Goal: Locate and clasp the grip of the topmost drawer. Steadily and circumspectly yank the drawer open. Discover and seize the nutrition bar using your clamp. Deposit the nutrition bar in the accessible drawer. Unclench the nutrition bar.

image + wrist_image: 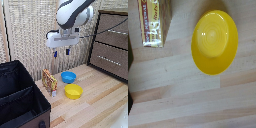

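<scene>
Gripper nowhere near the handle yet

Gripper (61, 51) hangs open and empty above the bowls; the topmost drawer (113, 31), shut, sits off toward the exterior view's right, its bar running sideways.

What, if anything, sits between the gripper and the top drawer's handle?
Nothing visible does. The gripper hangs in open air above the bowls, and the topmost drawer is off to the exterior view's right. The blue bowl, yellow bowl and nutrition bar all lie on the table below that path.
</scene>
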You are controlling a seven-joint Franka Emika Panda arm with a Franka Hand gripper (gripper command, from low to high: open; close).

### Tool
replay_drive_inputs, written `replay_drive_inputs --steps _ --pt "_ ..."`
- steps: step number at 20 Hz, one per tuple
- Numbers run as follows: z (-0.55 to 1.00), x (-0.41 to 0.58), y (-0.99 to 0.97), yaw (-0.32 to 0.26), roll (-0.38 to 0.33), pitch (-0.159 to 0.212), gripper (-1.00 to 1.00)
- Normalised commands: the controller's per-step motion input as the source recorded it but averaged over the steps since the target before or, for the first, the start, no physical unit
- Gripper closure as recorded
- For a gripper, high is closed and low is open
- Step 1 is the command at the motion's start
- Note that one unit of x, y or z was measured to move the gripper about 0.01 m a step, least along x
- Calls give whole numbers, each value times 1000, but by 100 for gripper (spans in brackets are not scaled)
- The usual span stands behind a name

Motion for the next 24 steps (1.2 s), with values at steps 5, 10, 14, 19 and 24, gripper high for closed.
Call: replay_drive_inputs --steps 5,10,14,19,24 --pt "231 15 -2 91 -323 9 -100" --pt "405 56 -22 90 -260 6 -100" --pt "377 24 -96 95 -253 1 -100" --pt "319 0 -113 107 -265 0 -100" --pt "201 0 -160 102 -293 0 -100"
